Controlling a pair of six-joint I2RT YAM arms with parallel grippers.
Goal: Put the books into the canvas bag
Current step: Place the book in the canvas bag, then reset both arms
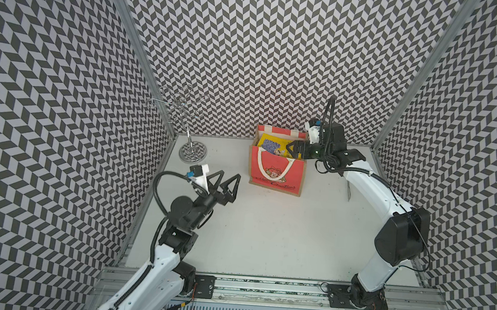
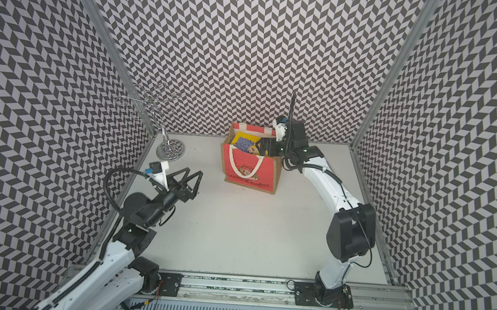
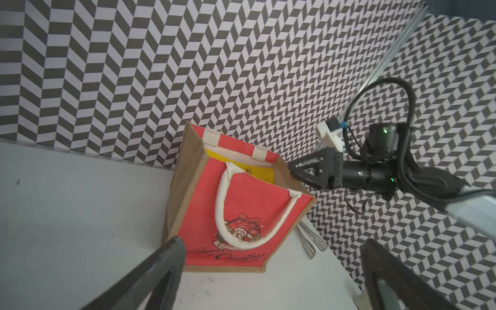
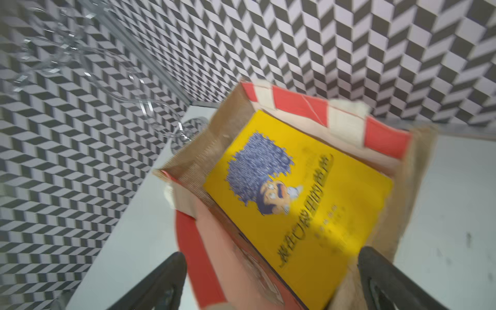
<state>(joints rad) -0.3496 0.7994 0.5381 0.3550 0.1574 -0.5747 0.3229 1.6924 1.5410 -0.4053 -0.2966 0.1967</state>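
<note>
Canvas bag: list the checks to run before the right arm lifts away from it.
1. Right claw open, gripping nothing: ok.
2. Yellow book inside the canvas bag: ok.
3. Bag upright on the table: ok.
4. White rope handle hangs down the red front, apart from the right claw: ok.
5. Left claw open, apart from the bag: ok.
6. What lies under the yellow book: cannot tell.
</note>
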